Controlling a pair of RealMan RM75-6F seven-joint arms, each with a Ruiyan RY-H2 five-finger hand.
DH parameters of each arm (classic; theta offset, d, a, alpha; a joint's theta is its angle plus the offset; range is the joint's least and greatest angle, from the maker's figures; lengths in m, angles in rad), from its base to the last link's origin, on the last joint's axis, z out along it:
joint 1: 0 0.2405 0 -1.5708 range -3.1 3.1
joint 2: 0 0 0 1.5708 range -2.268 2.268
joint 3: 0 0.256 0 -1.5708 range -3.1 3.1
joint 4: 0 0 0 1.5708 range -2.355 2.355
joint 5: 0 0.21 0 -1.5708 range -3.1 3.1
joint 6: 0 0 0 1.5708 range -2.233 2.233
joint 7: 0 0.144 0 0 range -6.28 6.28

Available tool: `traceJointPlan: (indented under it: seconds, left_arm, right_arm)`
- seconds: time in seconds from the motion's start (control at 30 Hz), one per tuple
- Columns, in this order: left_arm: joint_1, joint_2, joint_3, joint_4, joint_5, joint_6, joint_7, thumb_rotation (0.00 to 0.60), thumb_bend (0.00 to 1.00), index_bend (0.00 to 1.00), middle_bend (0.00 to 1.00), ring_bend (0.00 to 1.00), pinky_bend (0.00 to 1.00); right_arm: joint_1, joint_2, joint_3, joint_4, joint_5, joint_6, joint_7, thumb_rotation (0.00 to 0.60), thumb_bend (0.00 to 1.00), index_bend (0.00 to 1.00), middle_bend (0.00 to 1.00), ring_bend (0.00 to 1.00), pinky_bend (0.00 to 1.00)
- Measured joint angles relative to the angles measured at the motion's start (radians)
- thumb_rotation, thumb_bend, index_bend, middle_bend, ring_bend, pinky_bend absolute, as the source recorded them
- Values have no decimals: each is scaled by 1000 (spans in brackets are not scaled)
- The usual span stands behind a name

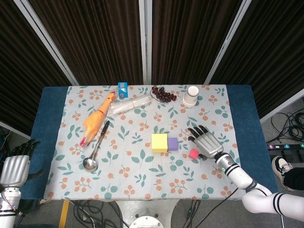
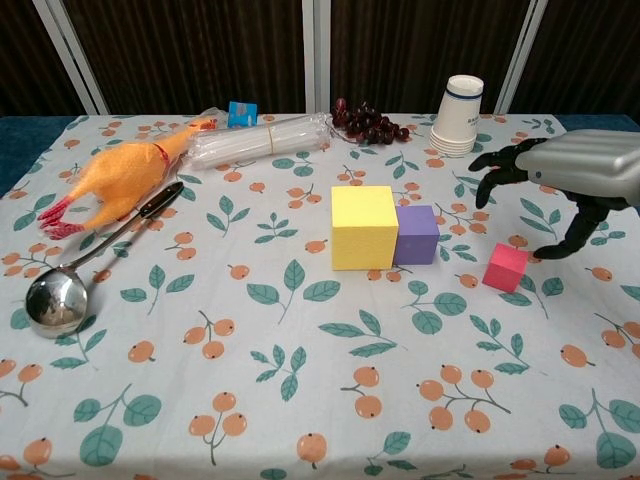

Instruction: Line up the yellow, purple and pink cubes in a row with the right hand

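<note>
1. Right hand: fingers are spreading wide and dark-tipped, holding nothing, palm facing down above the tablecloth. In the head view the hand is hovering just to the right of the pink cube.
2. Pink cube is sitting on the cloth near the thumb tip; whether the two are touching, I cannot tell.
3. Purple cube is standing apart from the pink one, to its left, and is touching the larger yellow cube side by side.
4. Pink cube is lying slightly nearer the robot than the other two cubes.
5. Farther out: paper cup stack and grapes are sitting along the far edge; a clear tube bundle and a small blue box are lying beside them.
6. Rubber chicken and ladle are lying at the left side.
7. Left hand is hanging off the table's left edge, holding nothing, fingers loosely curled.
</note>
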Motion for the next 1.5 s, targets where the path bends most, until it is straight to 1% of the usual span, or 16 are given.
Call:
traceJointPlan:
  seconds: [0.07, 0.17, 0.47, 0.8, 0.87, 1.0, 1.1, 1.23, 1.33, 1.43, 1.5]
  left_arm:
    - [3, 1, 2, -3, 0, 3, 1, 600, 88, 216, 232, 183, 210]
    - [6, 3, 2, -6, -4, 4, 2, 600, 88, 216, 232, 183, 211]
    - [12, 4, 4, -6, -4, 10, -1, 600, 88, 216, 232, 183, 210]
    - [14, 0, 6, 4, -3, 9, -11, 600, 88, 216, 232, 183, 211]
    - [15, 0, 6, 5, -1, 10, -11, 600, 88, 216, 232, 183, 210]
    - [16, 0, 5, 6, -1, 13, -13, 600, 88, 216, 232, 183, 210]
    - [16, 0, 5, 7, -1, 11, -14, 600, 88, 216, 232, 183, 210]
    - [12, -2, 3, 11, 0, 6, -17, 600, 88, 216, 232, 183, 211]
    - [9, -4, 3, 14, 4, 4, -20, 600, 88, 216, 232, 183, 211]
    - [10, -5, 4, 16, 7, 6, -23, 600, 88, 216, 232, 183, 211]
    - [13, -3, 5, 18, 8, 11, -28, 600, 88, 216, 232, 183, 211]
  right_arm:
    - [-8, 0, -17, 21, -57, 3, 16, 600, 123, 264, 35, 0, 0]
    - [-18, -12, -31, 63, -111, 12, 29, 600, 122, 264, 37, 0, 0]
    - [-29, -76, -25, 145, -178, 30, 62, 600, 168, 271, 41, 0, 0]
    - [-52, -124, -26, 204, -213, 44, 109, 600, 220, 356, 54, 0, 0]
    - [-60, -134, -27, 216, -225, 53, 122, 600, 230, 387, 60, 0, 0]
    - [-71, -144, -24, 231, -234, 69, 129, 600, 270, 507, 83, 0, 0]
    - [-82, -147, -14, 235, -226, 83, 127, 600, 279, 558, 96, 0, 0]
    - [-96, -150, 12, 225, -182, 89, 120, 600, 273, 560, 96, 0, 0]
    - [-104, -155, 45, 201, -118, 89, 97, 600, 238, 561, 98, 0, 0]
    - [-107, -166, 84, 168, -33, 89, 36, 600, 221, 562, 98, 0, 0]
    - [-106, -179, 111, 145, 30, 92, -27, 600, 216, 567, 97, 0, 0]
